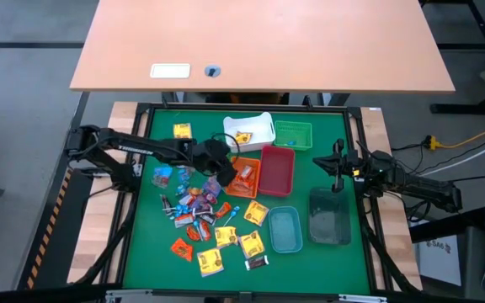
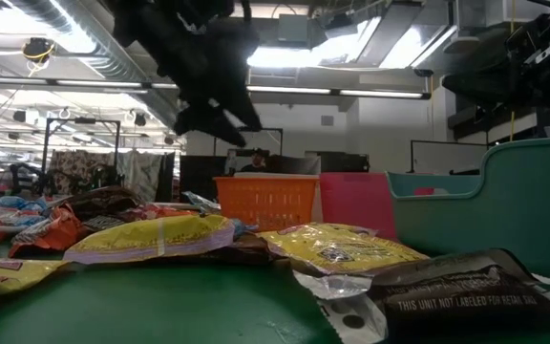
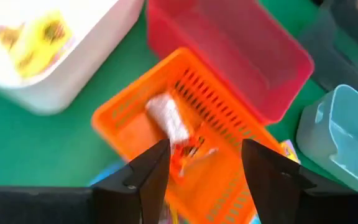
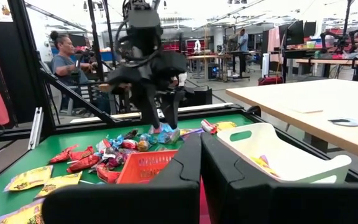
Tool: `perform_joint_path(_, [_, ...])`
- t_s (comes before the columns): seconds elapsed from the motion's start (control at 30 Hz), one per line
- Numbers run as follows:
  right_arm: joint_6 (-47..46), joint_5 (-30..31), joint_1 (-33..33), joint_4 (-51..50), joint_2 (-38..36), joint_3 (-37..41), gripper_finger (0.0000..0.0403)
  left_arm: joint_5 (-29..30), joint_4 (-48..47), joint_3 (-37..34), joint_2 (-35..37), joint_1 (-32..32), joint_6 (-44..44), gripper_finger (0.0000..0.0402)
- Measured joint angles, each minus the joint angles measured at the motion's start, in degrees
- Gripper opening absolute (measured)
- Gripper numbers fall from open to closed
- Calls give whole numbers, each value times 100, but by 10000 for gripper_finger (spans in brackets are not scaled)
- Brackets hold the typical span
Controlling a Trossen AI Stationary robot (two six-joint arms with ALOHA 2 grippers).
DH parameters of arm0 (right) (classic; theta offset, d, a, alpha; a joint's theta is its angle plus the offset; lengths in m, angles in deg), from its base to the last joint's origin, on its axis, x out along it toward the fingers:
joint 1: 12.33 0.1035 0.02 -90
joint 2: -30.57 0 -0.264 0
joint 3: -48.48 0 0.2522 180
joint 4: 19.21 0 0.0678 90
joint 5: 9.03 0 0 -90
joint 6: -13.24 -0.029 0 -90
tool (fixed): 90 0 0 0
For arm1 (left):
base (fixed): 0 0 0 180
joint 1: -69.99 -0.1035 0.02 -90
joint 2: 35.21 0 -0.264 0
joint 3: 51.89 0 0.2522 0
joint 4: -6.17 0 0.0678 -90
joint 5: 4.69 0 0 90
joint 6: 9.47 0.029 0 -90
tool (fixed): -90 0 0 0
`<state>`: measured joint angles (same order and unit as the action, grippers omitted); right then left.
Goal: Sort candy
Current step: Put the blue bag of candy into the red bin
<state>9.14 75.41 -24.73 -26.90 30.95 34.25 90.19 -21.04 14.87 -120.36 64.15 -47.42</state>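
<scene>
— Hovering above the orange bin (image 3: 185, 130), the left end effector (image 3: 204, 165) is partly open, empty; a wrapped sweet (image 3: 169, 118) lies inside.
— Risk: most candy (image 1: 200, 223) remains piled beside it; descending could nudge the bin.

Probably workshop; exposed ceiling ducts (image 2: 74, 48); rows of workbenches (image 4: 328, 61)

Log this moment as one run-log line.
task: sort candy | left gripper: open above orange bin, candy inside | right gripper: shut, idle near clear bin | candy pile: unsorted
</scene>
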Motion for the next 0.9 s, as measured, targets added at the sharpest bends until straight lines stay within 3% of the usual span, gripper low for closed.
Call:
perform_joint_path(0.27, [-7,0,1,1,0,0,3,-312,-1754,-40,-67,-188,-1048,183])
perform_joint_path(0.5, [-9,0,0,-14,0,0,3,-311,-1356,-470,-67,-69,-1888,183])
perform_joint_path(0.67, [-9,0,1,-12,0,0,3,-309,-649,-661,-67,24,-2048,183])
perform_joint_path(0.9, [-9,0,1,-10,0,0,3,-302,-573,-853,-80,30,-2345,181])
